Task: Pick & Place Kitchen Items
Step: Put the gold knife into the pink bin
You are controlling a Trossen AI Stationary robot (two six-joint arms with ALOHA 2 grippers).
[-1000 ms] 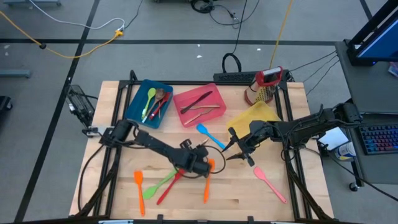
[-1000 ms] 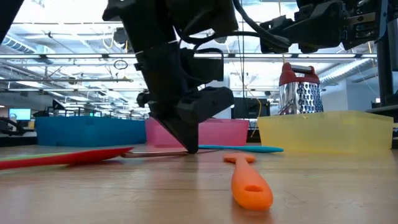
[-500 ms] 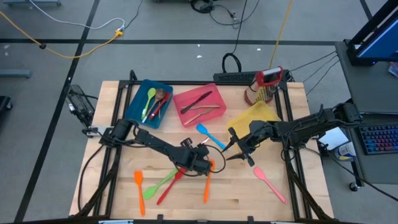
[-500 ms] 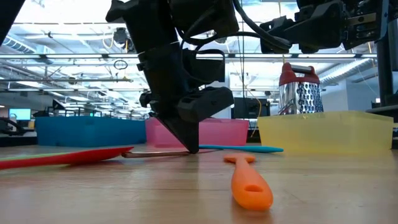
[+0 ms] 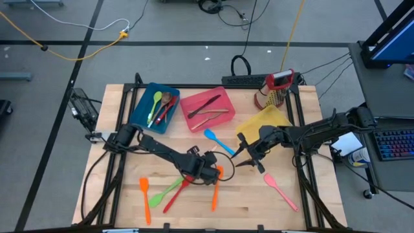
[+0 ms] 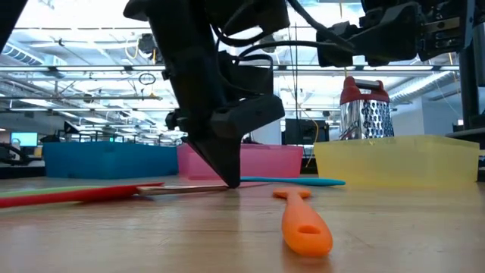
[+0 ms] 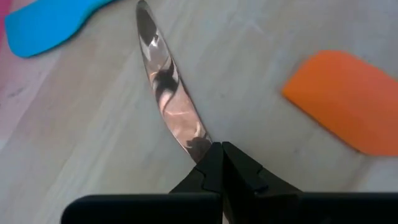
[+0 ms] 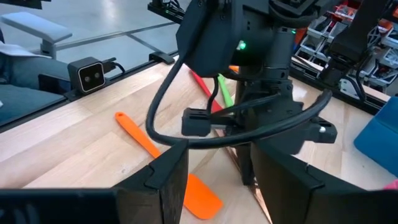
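My left gripper [image 5: 211, 171] [image 7: 221, 149] stands at the table's middle, tips down on the wood [image 6: 231, 180], shut on a copper knife [image 7: 168, 87] [image 6: 182, 187]. An orange spatula [image 5: 215, 188] [image 7: 348, 106] [image 6: 303, 224] lies flat just beside it. A blue spatula [image 5: 217, 140] [image 7: 43, 22] lies toward the far side. Red [image 5: 176, 194] and green [image 5: 165, 191] utensils and a second orange spatula [image 5: 143, 194] lie to the left, and a pink spoon [image 5: 281, 189] to the right. My right gripper [image 5: 240, 157] [image 8: 217, 186] hovers open, raised off the table, right of the left one. My left gripper pinches the copper knife between its two shut fingertips at the near end of the shiny blade [image 7: 198, 142]; the fingers hide what lies behind that spot. The fingers come from above, pointing down. The knife lies flat on the table, its blade stretching away from the fingers.
A blue bin [image 5: 154, 107] and a pink bin [image 5: 208, 109] along the far side hold utensils. A yellow bin [image 5: 265, 123] sits to their right. The red-topped grater [image 5: 278, 87] stands at the far right corner. Bare wood shows near the front right.
My left gripper has tipped slightly over the knife while its fingertips stay on the table. The right arm has kept still.
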